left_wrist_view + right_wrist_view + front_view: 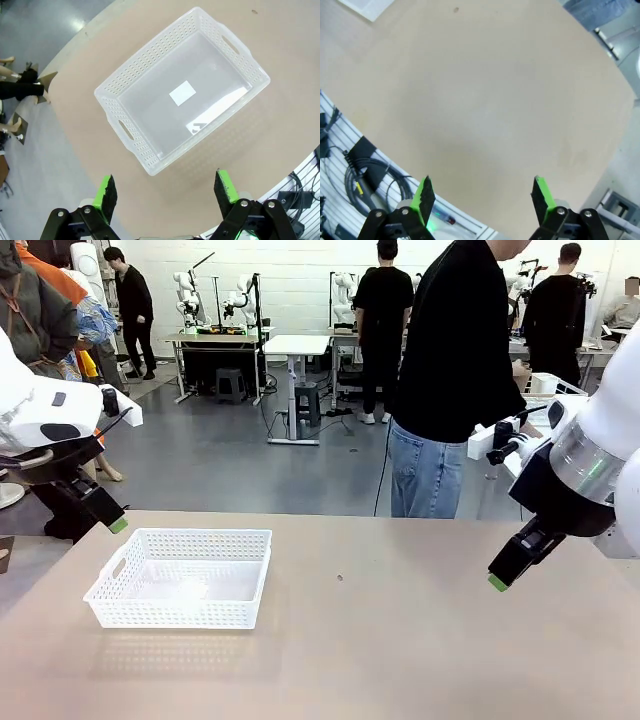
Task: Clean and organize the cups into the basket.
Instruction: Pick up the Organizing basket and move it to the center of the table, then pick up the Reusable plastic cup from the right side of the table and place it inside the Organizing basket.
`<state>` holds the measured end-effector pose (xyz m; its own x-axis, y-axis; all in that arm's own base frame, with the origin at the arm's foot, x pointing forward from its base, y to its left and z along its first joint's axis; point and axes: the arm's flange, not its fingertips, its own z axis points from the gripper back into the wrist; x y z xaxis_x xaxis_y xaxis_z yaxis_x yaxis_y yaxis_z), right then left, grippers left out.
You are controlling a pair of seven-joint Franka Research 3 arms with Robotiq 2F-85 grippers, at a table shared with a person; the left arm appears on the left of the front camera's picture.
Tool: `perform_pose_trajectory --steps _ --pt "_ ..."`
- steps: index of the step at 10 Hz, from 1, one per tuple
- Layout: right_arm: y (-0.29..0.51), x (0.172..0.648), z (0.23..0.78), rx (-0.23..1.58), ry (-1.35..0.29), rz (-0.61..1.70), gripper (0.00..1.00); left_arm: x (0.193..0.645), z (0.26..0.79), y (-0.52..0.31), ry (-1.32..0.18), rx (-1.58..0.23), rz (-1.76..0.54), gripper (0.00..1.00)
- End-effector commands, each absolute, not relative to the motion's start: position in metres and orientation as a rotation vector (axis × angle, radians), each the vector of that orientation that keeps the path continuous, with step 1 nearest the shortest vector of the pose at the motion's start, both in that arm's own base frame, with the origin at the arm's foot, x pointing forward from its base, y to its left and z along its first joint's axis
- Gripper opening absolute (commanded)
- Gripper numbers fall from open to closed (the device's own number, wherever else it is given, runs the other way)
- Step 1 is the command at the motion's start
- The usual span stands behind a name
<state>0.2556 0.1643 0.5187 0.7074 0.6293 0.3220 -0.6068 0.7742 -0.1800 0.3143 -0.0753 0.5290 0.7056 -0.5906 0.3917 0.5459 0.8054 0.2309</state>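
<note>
The white lattice-walled basket sits on the left half of the tan table, with nothing inside but a pale label on its floor. From above, the basket lies tilted across the left wrist view. My left gripper hovers open over its near edge; in the front view the left gripper hangs by the basket's far left corner. My right gripper is open above bare table, and from the front the right gripper hangs over the table's right side. The cups are out of view.
A person in a black top and jeans stands at the far side of the table, right of centre. A small dark speck marks the tabletop. Cables lie below the table's edge in the right wrist view.
</note>
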Motion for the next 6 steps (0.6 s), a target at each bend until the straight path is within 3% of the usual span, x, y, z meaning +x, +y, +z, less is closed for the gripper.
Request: perform_pose_trajectory --steps 1,2,4,6 --pt "0.133 0.261 0.523 0.252 -0.338 0.608 1.00 0.323 0.532 -0.056 -0.348 -0.353 -0.516 1.00" --pt "0.099 0.272 0.517 0.569 -0.266 0.516 1.00 0.327 0.535 -0.030 -0.212 -0.767 -0.402 1.00" --pt "0.035 0.293 0.509 1.098 -0.206 0.331 1.00 0.342 0.531 0.023 -0.034 -1.261 -0.197 1.00" --pt "-0.014 0.298 0.497 1.341 -0.209 0.242 1.00 0.359 0.521 0.065 -0.007 -1.424 -0.063 1.00"
